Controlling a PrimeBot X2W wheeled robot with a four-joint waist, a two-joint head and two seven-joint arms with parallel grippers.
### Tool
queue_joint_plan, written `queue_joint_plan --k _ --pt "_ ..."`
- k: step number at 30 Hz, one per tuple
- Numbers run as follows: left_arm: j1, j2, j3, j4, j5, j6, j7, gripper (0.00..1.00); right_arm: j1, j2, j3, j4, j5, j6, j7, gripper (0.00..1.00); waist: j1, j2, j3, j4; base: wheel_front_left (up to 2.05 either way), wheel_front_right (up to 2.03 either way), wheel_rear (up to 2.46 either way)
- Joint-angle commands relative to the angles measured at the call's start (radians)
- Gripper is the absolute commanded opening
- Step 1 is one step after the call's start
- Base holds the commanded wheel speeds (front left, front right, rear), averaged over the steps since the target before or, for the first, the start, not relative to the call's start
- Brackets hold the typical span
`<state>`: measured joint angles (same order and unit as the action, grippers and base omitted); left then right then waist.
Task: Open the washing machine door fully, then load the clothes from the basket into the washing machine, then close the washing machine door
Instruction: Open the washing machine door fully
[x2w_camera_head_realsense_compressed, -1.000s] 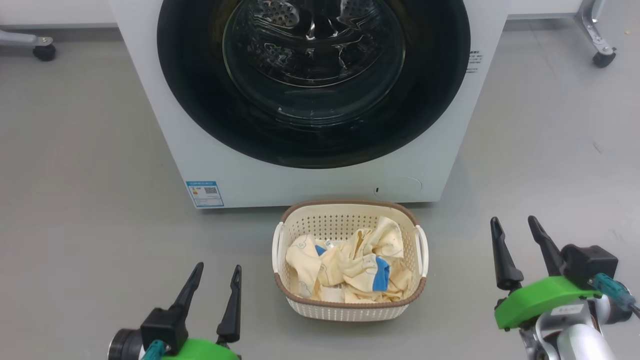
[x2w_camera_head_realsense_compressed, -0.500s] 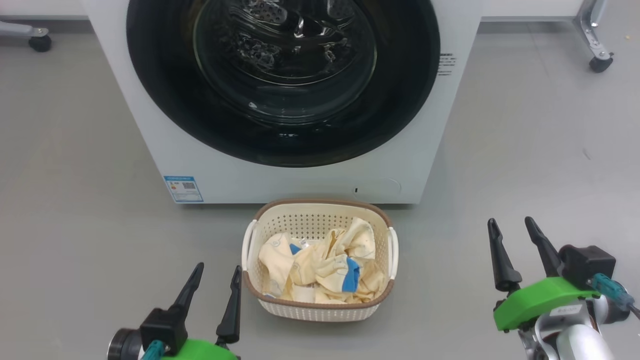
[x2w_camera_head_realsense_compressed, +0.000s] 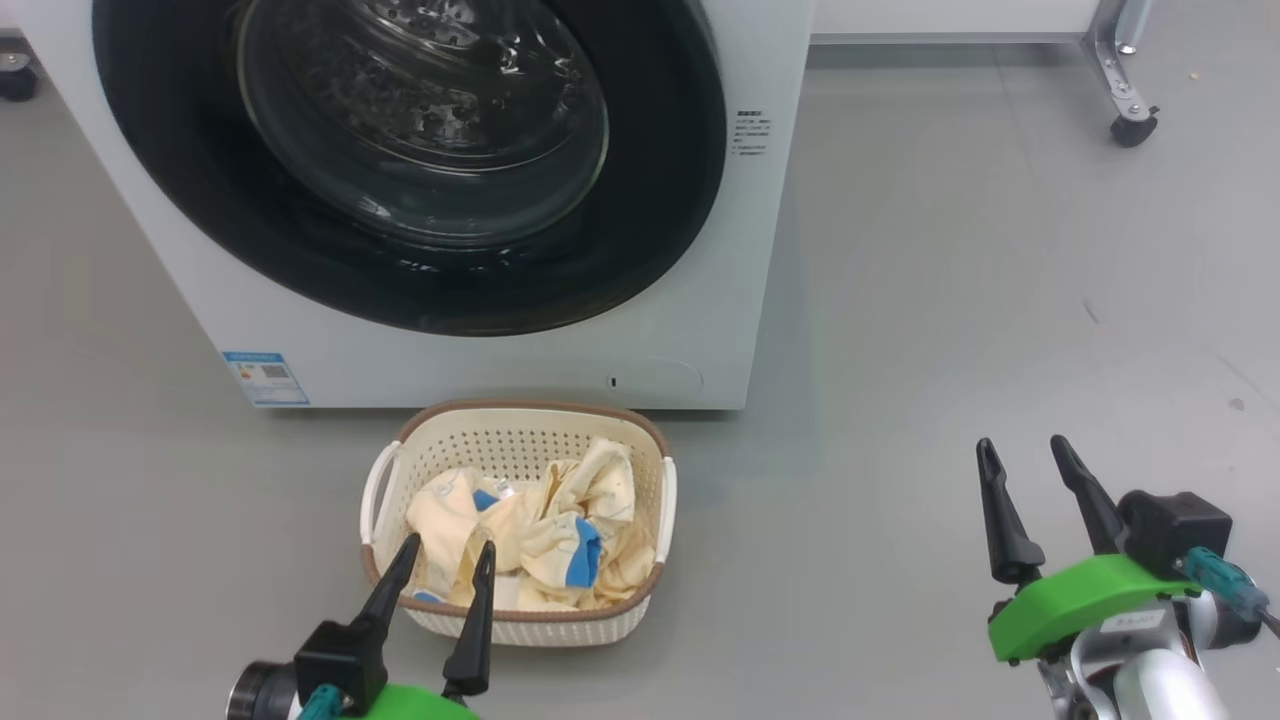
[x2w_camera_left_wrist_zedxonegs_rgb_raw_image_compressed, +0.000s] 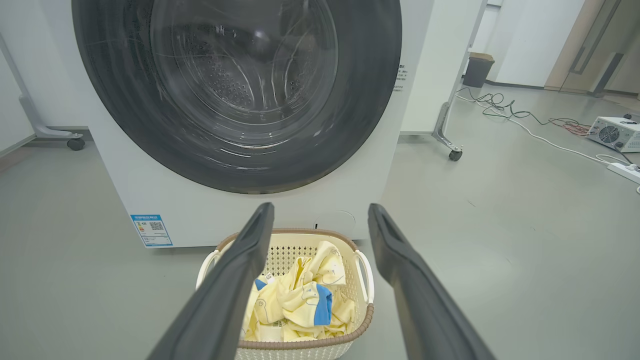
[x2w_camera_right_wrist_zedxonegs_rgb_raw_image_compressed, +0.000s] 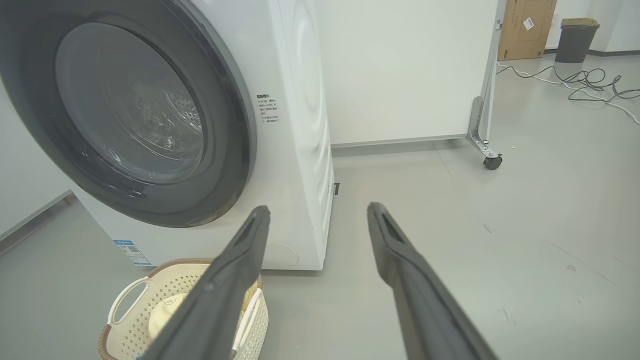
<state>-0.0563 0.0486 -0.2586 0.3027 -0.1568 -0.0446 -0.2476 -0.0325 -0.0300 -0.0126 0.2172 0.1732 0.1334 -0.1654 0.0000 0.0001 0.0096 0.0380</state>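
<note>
The white washing machine (x2w_camera_head_realsense_compressed: 740, 250) stands ahead at the left, and its door (x2w_camera_head_realsense_compressed: 660, 200), a black rim around bulging glass, lies flat against the front. The cream basket (x2w_camera_head_realsense_compressed: 520, 408) sits on the floor just before it, holding pale yellow clothes (x2w_camera_head_realsense_compressed: 540, 520) with blue cuffs. My left gripper (x2w_camera_head_realsense_compressed: 450, 545) is open, its fingertips over the basket's near left part, nothing between them. In the left wrist view the left gripper (x2w_camera_left_wrist_zedxonegs_rgb_raw_image_compressed: 321, 207) frames the basket (x2w_camera_left_wrist_zedxonegs_rgb_raw_image_compressed: 367, 315) and clothes (x2w_camera_left_wrist_zedxonegs_rgb_raw_image_compressed: 300, 300). My right gripper (x2w_camera_head_realsense_compressed: 1022, 445) is open over bare floor, well right of the basket. In the right wrist view the right gripper (x2w_camera_right_wrist_zedxonegs_rgb_raw_image_compressed: 319, 207) points past the washing machine's corner (x2w_camera_right_wrist_zedxonegs_rgb_raw_image_compressed: 305, 100).
A wheeled frame leg (x2w_camera_head_realsense_compressed: 1125, 100) stands at the far right. In the left wrist view, cables and a white box (x2w_camera_left_wrist_zedxonegs_rgb_raw_image_compressed: 615, 132) lie on the floor at the right, with a bin (x2w_camera_left_wrist_zedxonegs_rgb_raw_image_compressed: 477, 70) behind. Grey floor spreads right of the machine.
The whole head picture has slid left, so the camera has turned or moved right. Both grippers keep their places in it and stay open; the left fingers now overlap the basket.
</note>
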Motion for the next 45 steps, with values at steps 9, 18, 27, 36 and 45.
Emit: queue_joint_plan --k 9,18,27,36,45 --pt "-0.037 0.003 0.047 -0.027 -0.003 0.022 -0.014 1.00 -0.058 -0.020 0.038 -0.023 0.005 -0.003 0.009 1.00 0.0000 -0.0001 -0.004 0.001 1.05 1.05 -2.10" --pt "-0.033 0.003 0.042 -0.019 -0.001 0.018 -0.014 1.00 -0.058 -0.020 0.038 -0.018 -0.006 -0.003 0.009 1.00 0.0000 -0.0001 -0.008 0.001 0.37 0.37 -0.73" --pt "-0.036 0.002 0.042 -0.018 -0.007 0.014 -0.014 1.00 -0.058 -0.020 0.038 -0.017 -0.007 -0.003 0.007 1.00 0.0000 -0.0001 -0.004 0.002 0.00 0.00 0.00" --pt "-0.034 0.002 0.055 -0.023 -0.009 0.021 -0.014 1.00 -0.056 -0.020 0.036 -0.018 -0.006 -0.003 0.005 1.00 0.0000 -0.0001 -0.005 0.005 0.00 0.00 0.00" --pt "-0.035 0.002 0.066 -0.030 -0.008 0.021 -0.014 1.00 -0.058 -0.020 0.037 -0.017 -0.009 -0.003 0.005 1.00 0.0000 -0.0001 -0.001 0.009 0.00 0.00 0.00"
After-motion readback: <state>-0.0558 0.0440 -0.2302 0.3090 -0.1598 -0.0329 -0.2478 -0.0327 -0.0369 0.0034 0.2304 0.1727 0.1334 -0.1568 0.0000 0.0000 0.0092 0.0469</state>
